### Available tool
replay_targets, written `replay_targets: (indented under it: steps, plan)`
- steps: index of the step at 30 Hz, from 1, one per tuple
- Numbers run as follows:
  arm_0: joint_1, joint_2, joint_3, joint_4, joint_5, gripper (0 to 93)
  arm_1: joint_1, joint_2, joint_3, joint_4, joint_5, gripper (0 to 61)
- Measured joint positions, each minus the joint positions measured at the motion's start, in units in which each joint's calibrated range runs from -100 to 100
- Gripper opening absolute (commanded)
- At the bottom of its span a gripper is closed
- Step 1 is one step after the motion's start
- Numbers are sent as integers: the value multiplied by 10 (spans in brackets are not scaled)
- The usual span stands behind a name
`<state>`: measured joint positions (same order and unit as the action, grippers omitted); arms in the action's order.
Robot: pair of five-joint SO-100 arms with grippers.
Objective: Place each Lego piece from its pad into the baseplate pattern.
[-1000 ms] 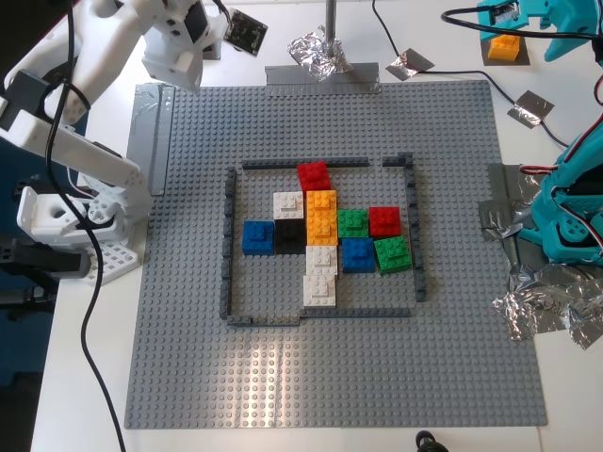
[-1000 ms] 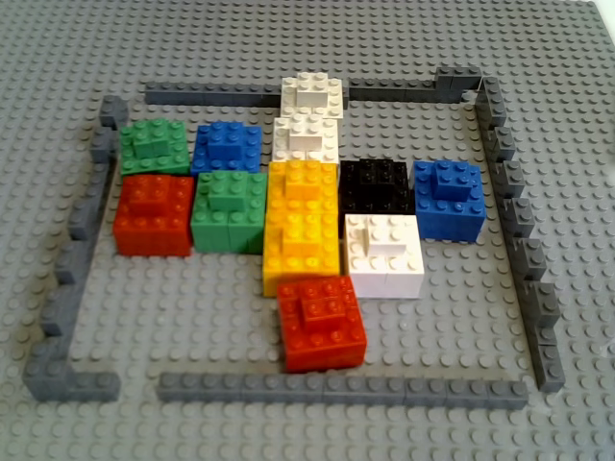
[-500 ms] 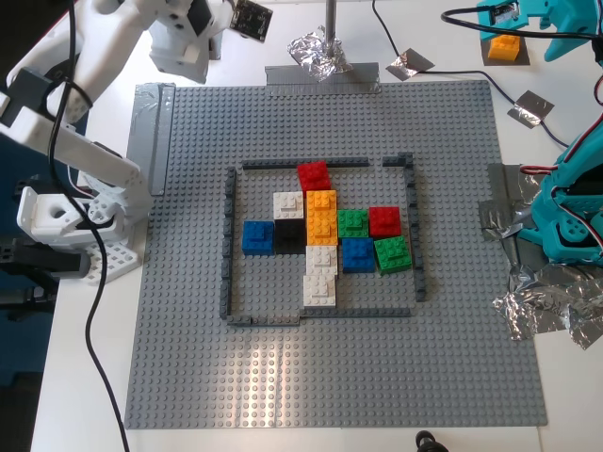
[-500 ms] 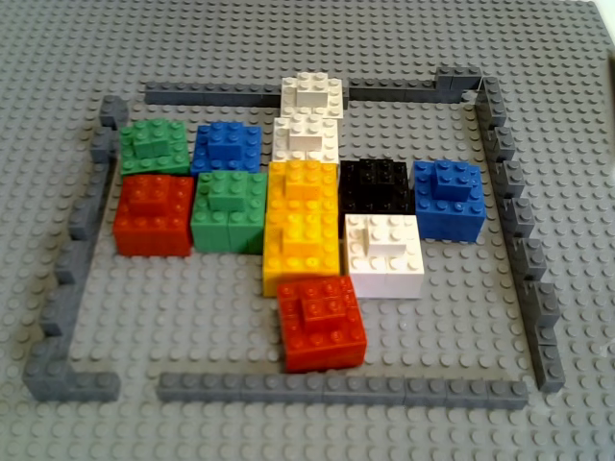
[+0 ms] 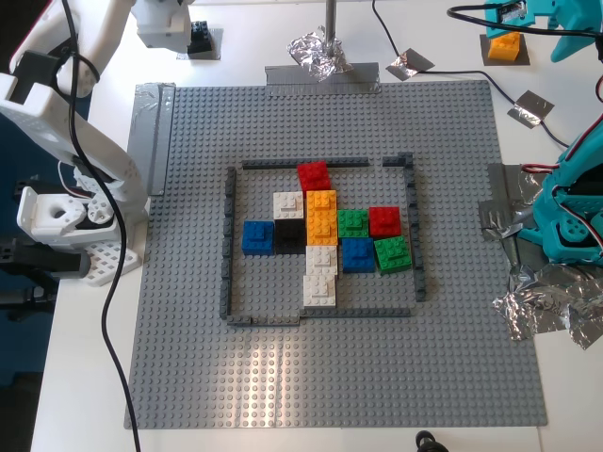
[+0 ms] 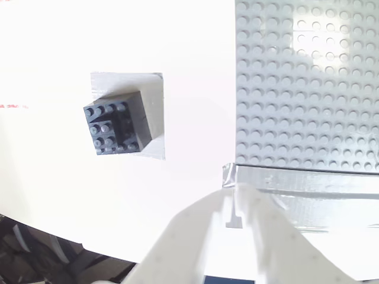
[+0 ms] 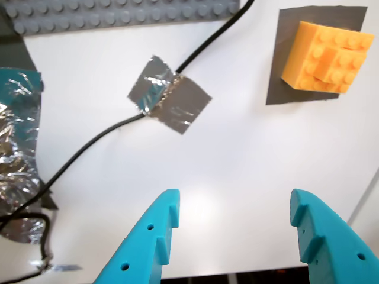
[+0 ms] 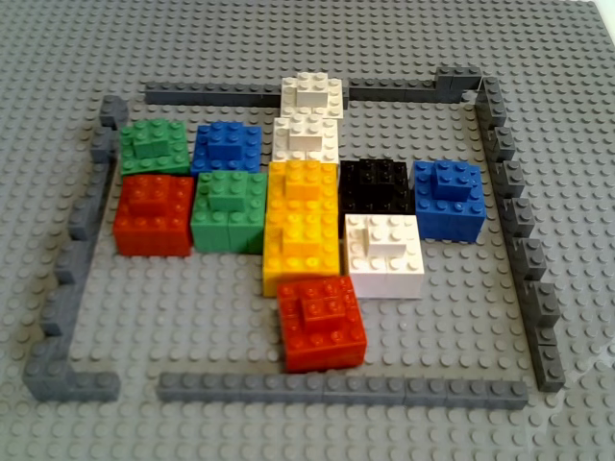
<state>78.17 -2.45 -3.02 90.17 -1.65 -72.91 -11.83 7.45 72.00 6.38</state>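
Two bricks wait on their pads, off the baseplate (image 5: pixel 330 254). Exterior view: black brick (image 5: pixel 198 38) at the top left under the white arm, orange brick (image 5: pixel 506 45) at the top right by the teal arm. Second wrist view: black brick (image 6: pixel 116 129) on its silvery pad (image 6: pixel 155 112), off to one side of my second gripper (image 6: pixel 237 207), jaws nearly together. First wrist view: my first gripper (image 7: pixel 234 228) gapes wide; orange brick (image 7: pixel 327 56) sits on its dark pad (image 7: pixel 290 35), ahead and off-centre.
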Motion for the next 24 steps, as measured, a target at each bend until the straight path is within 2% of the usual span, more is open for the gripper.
replay_targets:
  steps: [6, 7, 13, 17, 24]
  plan:
    - [2, 43, -19, -2, 0, 210, -12, 50, -12, -51, -19, 124]
    - [3, 53, -30, 1, 0, 211, -12, 57, -18, -56, -21, 170]
    - [6, 145, -152, 2, 1, 205, -39, 151, -107, -51, -12, 249]
    - [6, 207, -230, 0, 0, 204, -58, 241, -193, -44, -8, 250]
    - [-12, 261, -278, 1, -10, 204, -59, 340, -278, -67, 14, 247]
